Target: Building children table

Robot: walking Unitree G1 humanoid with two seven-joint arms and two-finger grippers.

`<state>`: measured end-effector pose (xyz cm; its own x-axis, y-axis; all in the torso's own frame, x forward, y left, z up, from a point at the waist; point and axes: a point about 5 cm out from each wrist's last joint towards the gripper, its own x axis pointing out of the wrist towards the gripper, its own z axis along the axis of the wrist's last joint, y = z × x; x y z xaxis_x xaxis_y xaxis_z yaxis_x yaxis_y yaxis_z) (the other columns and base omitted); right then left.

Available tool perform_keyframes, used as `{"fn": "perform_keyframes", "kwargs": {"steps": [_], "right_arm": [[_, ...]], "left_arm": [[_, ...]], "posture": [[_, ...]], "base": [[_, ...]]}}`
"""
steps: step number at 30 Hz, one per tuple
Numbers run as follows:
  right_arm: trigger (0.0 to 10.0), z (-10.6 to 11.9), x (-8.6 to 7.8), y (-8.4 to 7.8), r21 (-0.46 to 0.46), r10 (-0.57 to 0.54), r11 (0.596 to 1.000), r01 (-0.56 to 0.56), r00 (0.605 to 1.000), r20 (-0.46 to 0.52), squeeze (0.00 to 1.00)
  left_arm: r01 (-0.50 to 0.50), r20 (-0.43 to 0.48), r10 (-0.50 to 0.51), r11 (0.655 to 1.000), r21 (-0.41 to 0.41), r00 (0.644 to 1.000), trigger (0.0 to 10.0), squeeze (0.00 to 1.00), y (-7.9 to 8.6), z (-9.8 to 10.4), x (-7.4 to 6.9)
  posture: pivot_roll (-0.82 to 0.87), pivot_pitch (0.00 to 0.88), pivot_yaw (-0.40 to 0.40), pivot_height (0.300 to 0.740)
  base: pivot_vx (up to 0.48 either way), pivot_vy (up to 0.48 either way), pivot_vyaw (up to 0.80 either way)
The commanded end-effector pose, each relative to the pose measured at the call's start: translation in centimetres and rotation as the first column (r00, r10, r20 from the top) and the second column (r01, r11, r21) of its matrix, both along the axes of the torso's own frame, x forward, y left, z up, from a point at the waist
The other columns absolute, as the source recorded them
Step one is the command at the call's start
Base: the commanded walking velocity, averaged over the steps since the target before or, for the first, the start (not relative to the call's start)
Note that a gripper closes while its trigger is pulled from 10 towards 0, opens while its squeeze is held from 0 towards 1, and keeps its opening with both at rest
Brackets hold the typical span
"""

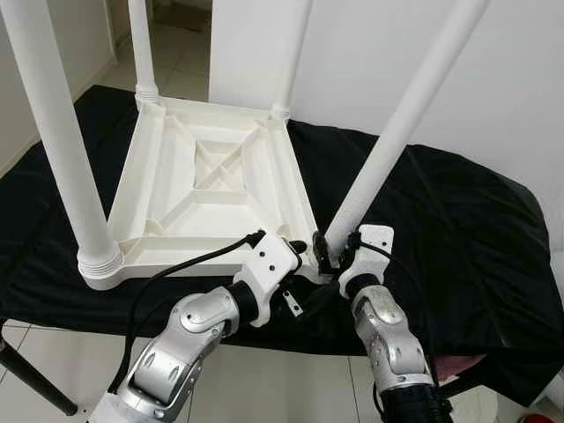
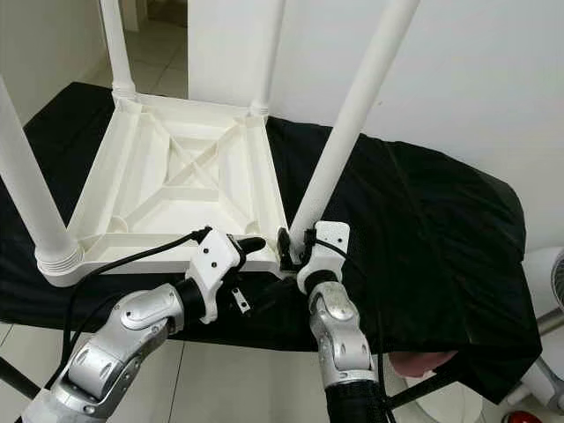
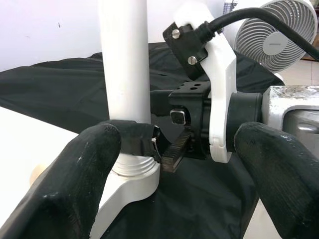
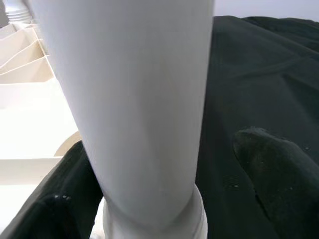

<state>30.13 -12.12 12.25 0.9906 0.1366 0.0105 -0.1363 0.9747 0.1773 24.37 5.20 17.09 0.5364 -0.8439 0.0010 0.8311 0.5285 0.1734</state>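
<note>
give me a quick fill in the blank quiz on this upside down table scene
1. The white plastic children's table lies upside down on a ____ cloth.
2. The number of white round legs standing up from its corners is ____.
3. The right gripper has its fingers around the base of the near-right ____.
4. The left gripper, beside that same corner, holds nothing and is ____.

Missing words: black; four; leg; open
</note>
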Motion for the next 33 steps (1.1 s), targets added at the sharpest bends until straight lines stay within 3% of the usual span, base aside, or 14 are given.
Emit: {"fn": "perform_keyframes", "kwargs": {"steps": [1,4,5,6,14,19,23,25,33], "right_arm": [[10.0,-0.6,-0.1,-1.2,-0.024,-0.001,1.0,0.001,1.0,-0.015,0.67],[10.0,-0.6,0.0,-1.3,-0.039,0.011,0.999,-0.012,1.0,-0.016,0.67],[10.0,-0.8,0.2,-1.5,-0.087,0.062,0.994,-0.063,0.998,-0.012,0.0],[10.0,-1.0,0.3,-1.8,-0.16,0.155,0.975,-0.154,0.988,-0.004,0.0],[10.0,-1.3,0.7,-2.0,-0.21,0.287,0.937,-0.28,0.958,0.0,0.0],[10.0,-1.6,1.8,-1.3,-0.26,0.45,0.86,-0.439,0.893,-0.018,0.0],[10.0,-1.7,2.0,-1.1,-0.266,0.468,0.849,-0.456,0.883,-0.02,0.0],[10.0,-1.9,2.6,0.0,-0.262,0.506,0.829,-0.495,0.862,-0.027,0.0],[10.0,-2.4,3.1,0.8,-0.268,0.52,0.816,-0.512,0.853,-0.046,0.0]], "left_arm": [[0.024,-0.012,-0.024,1.0,0.006,1.0,10.0,0.0,-0.3,-0.3,-0.2],[0.024,-0.01,-0.024,1.0,0.007,1.0,10.0,0.0,-0.3,-0.2,-0.1],[0.023,-0.008,-0.023,1.0,0.009,1.0,10.0,0.0,-0.2,-0.2,-0.1],[0.021,-0.004,-0.021,1.0,0.013,1.0,10.0,0.0,-0.2,-0.2,0.0],[0.018,-0.002,-0.018,1.0,0.014,1.0,10.0,0.0,-0.2,-0.1,0.2],[0.015,0.001,-0.015,1.0,0.013,1.0,10.0,0.0,-0.2,0.0,0.3],[0.014,0.001,-0.014,1.0,0.012,1.0,10.0,0.0,-0.2,0.1,0.3],[0.016,0.004,-0.016,1.0,0.016,1.0,10.0,0.0,-0.3,0.1,0.2],[0.016,0.002,-0.016,1.0,0.018,1.0,10.0,0.0,-0.4,0.0,0.2]], "posture": [[0.07,0.0,-0.186,0.74],[0.07,0.0,-0.186,0.74],[0.07,0.0,-0.178,0.74],[0.06,0.0,-0.173,0.74],[0.07,0.0,-0.167,0.74],[0.07,0.0,-0.169,0.74],[0.07,0.0,-0.169,0.74],[0.07,0.0,-0.168,0.74],[0.08,0.0,-0.17,0.74]], "base": [[0.0,0.0,0.0],[0.0,0.0,0.0],[0.0,0.0,0.0],[0.0,0.0,0.0],[0.0,0.0,0.0],[0.0,0.0,0.0],[0.0,0.0,0.0],[0.0,0.0,0.0],[0.0,0.0,0.0]]}}
